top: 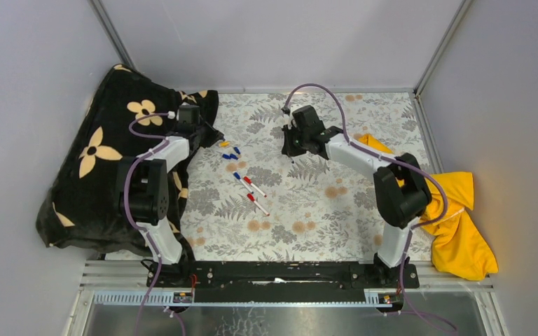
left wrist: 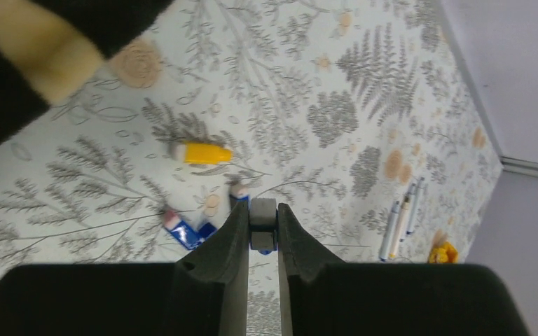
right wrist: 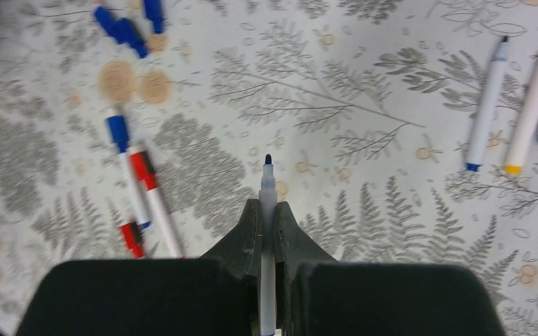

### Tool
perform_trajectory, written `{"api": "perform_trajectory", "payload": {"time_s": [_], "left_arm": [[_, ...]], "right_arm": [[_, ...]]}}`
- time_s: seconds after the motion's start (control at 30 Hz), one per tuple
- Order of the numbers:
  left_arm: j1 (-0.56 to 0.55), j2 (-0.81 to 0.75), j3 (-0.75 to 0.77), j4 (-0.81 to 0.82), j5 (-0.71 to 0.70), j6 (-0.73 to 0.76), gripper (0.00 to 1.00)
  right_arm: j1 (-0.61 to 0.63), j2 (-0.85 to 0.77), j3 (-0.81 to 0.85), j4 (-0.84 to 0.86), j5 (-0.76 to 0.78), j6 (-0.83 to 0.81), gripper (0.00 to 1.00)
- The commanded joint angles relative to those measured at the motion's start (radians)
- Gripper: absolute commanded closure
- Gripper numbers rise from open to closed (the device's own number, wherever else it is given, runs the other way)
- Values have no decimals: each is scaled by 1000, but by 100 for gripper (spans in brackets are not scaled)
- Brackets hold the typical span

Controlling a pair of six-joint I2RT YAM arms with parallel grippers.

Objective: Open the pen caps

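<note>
Pen caps [top: 230,156] lie loose in a cluster mid-left on the table, blue ones plus a yellow cap [left wrist: 207,152]. Left gripper [left wrist: 263,215] is nearly closed, pinching a blue cap [left wrist: 265,241] near them. Right gripper [right wrist: 267,210] is clamped on an uncapped pen [right wrist: 267,182], tip forward. The right wrist view shows three bare pens [right wrist: 487,105] side by side, which can't be made out from overhead. Capped pens [top: 256,187] lie at centre. Fern-print cloth [top: 308,224] covers the table, with a black flowered blanket [top: 91,175] left, a yellow cloth [top: 462,231] right and grey walls [top: 273,42].
</note>
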Motion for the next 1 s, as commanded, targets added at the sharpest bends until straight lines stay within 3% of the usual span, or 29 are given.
{"api": "perform_trajectory", "payload": {"time_s": [0.0,0.1,0.37,0.8,0.97], "left_arm": [[-6,-18,-27,-52,-84,27,81],[-8,-1,-31,-54,-92,22,71],[-23,39,-23,-56,-99,13,57],[-29,17,-25,-54,-118,3,56],[-36,-27,-32,-48,-127,-6,55]], "right_arm": [[-29,96,100,-36,105,-71,100],[-38,154,146,-39,147,-91,100],[-59,271,230,-70,234,-132,99],[-91,344,277,-46,309,-200,85],[-94,370,284,-9,334,-240,69]]}}
